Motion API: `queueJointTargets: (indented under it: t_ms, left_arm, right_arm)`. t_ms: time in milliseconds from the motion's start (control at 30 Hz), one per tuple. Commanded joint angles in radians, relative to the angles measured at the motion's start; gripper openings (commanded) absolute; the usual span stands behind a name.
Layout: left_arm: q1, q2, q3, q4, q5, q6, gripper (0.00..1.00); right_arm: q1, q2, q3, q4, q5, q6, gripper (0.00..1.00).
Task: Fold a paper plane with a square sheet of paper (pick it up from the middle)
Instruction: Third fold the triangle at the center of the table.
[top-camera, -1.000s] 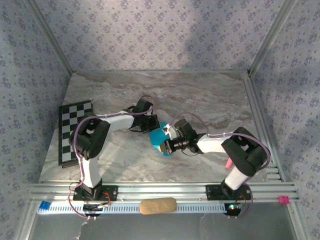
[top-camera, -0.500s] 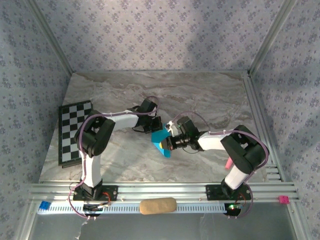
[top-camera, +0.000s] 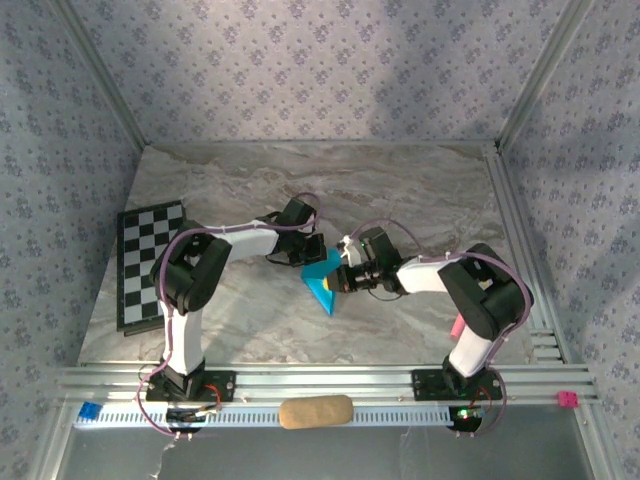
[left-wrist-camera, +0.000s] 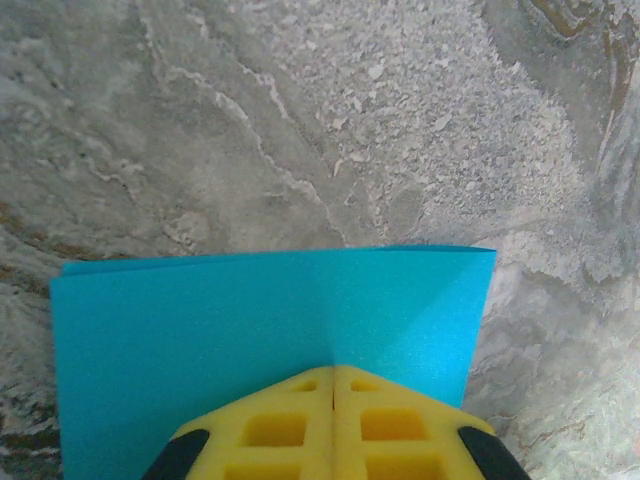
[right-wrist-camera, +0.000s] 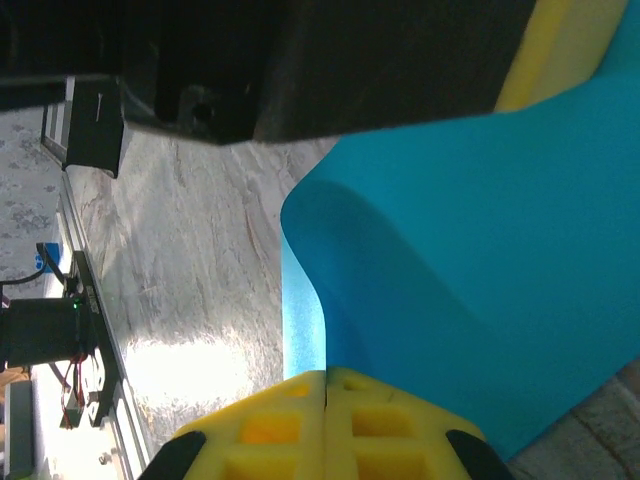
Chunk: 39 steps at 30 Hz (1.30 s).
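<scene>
Entry one, far left: we list a black-and-white checkered board (top-camera: 150, 262) lying flat on the marble table (top-camera: 420, 190).

Entry two: left gripper (top-camera: 312, 250), yellow pads (left-wrist-camera: 400, 395) pressed together on the far side of the sheet of paper (top-camera: 323, 280).

Entry three: the sheet, mid-table between both grippers. It is bright turquoise, folded double with one centre crease, and tapers to a point toward us.

Entry four: right gripper (top-camera: 345, 281), clamped on the sheet's right side, where the paper bows.

Entry five: pink stick (top-camera: 456, 326), beside the right arm.
</scene>
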Motion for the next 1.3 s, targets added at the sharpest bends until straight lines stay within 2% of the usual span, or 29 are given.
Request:
queueJointTargets:
  t_ms: [0,1267]
  left_arm:
    - [-0.007,0.032,0.005,-0.051,0.001,0.012,0.08]
    - [-0.009,0.025,-0.005,-0.033,0.003,-0.01,0.08]
  right_arm:
    - [-0.015,0.015,0.027,-0.034,-0.019,-0.027,0.0]
    - [-0.017,0.091,0.056,-0.083,0.019,-0.073,0.0]
